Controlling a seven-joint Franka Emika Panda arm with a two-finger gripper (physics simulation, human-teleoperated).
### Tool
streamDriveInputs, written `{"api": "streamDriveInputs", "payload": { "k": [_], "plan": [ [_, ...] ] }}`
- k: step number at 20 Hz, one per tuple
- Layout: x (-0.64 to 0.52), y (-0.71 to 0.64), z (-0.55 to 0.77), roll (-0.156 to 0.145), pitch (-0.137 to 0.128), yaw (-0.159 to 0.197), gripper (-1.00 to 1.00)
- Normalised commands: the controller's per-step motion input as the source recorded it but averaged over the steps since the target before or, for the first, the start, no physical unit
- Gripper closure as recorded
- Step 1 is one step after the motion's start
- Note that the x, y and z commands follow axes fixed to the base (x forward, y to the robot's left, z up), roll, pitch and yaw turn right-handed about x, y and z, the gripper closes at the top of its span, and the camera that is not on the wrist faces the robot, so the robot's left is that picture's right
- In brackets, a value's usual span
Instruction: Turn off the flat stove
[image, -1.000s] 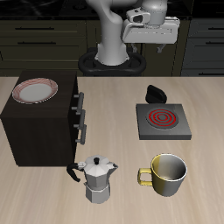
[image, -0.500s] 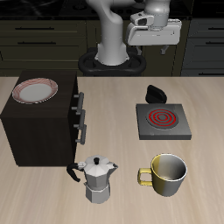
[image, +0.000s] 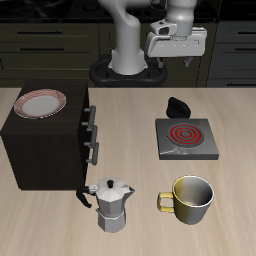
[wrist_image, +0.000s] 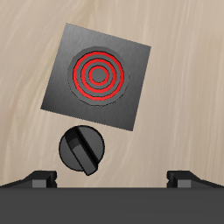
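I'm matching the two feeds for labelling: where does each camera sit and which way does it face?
Exterior view: in front of the table and above, facing the robot's base; shows the arm and end effector high over the flat stove.
Wrist view: on the end effector, looking down at the table; only its fingertips show.
Shared: the flat stove with red coil and its black knob, also visible from the front.

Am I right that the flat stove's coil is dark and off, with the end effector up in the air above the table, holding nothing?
Not quite. The flat stove has a coil glowing red, so it is on, as the wrist view shows clearly. The rest holds: the end effector hangs above the table, open and holding nothing.
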Motion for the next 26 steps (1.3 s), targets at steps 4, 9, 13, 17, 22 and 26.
{"api": "streamDriveInputs", "payload": {
  "k": [4, 9, 13, 17, 22, 26],
  "plan": [
    [-0.19, 0.07, 0.0, 0.018, -0.036, 0.035, -1.0],
    [-0.18, 0.1, -0.18, 0.038, -0.001, 0.012, -1.0],
    [-0.06, 0.07, -0.26, 0.007, 0.029, 0.003, -1.0],
    [-0.06, 0.15, -0.22, 0.028, 0.001, 0.033, -1.0],
    [-0.01, 0.03, -0.14, 0.008, -0.017, -0.003, -1.0],
    [0.03, -0.02, -0.13, 0.0, 0.013, -0.014, -1.0]
  ]
}}
